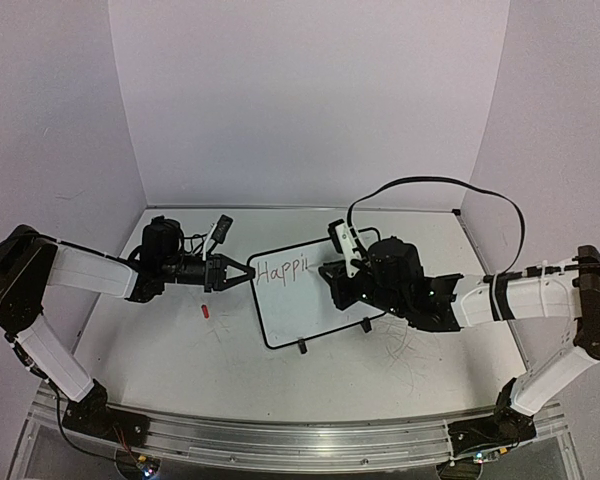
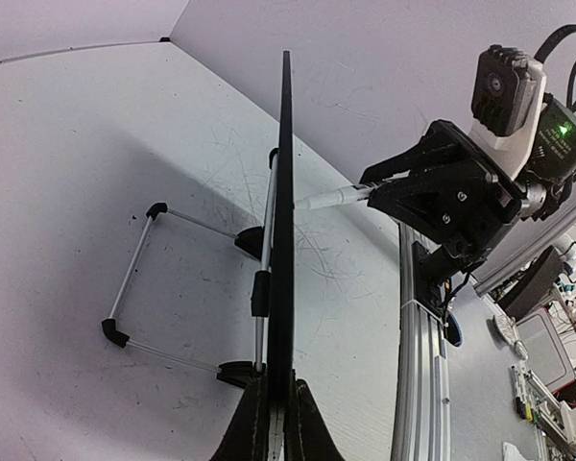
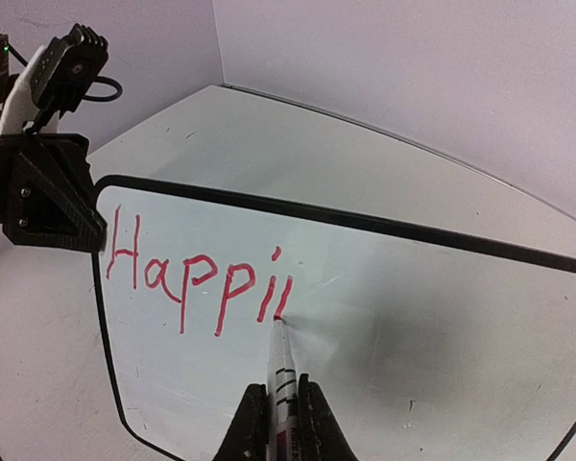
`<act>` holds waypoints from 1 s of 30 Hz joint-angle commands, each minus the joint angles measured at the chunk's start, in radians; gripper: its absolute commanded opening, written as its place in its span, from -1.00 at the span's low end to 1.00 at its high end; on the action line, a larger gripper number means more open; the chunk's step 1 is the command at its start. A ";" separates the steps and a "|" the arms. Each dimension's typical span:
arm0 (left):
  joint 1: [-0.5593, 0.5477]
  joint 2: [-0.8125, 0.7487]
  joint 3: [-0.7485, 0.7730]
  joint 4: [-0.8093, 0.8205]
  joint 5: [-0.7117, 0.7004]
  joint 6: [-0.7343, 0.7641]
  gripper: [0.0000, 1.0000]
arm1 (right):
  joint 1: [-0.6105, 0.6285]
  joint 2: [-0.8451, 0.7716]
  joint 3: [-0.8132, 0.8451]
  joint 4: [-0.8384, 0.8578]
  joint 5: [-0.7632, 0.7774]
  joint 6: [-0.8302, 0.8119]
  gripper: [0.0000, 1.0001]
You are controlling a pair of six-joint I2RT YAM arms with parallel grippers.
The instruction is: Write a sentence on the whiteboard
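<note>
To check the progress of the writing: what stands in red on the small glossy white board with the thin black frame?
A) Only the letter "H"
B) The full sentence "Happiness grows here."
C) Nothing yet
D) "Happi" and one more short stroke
D: in the right wrist view the thin red handwritten lettering on the glossy white board reads "Happi" plus one short stroke, and the tip of the white marker pen touches the foot of that stroke.
</note>
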 commanded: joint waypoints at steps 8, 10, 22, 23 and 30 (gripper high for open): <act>-0.003 -0.018 0.022 -0.024 0.033 0.019 -1.00 | -0.018 0.016 0.076 0.042 0.055 -0.014 -1.00; -0.004 -0.020 0.021 -0.024 0.032 0.019 -1.00 | -0.019 0.018 0.080 0.042 0.061 -0.014 -1.00; -0.003 -0.018 0.021 -0.024 0.033 0.021 -1.00 | -0.020 -0.014 0.043 0.012 0.097 0.017 -1.00; -0.003 -0.017 0.022 -0.024 0.033 0.021 -1.00 | -0.019 -0.016 0.039 0.009 0.096 0.019 -1.00; -0.003 -0.015 0.023 -0.024 0.033 0.017 -1.00 | -0.018 -0.025 0.016 -0.003 0.063 0.031 -1.00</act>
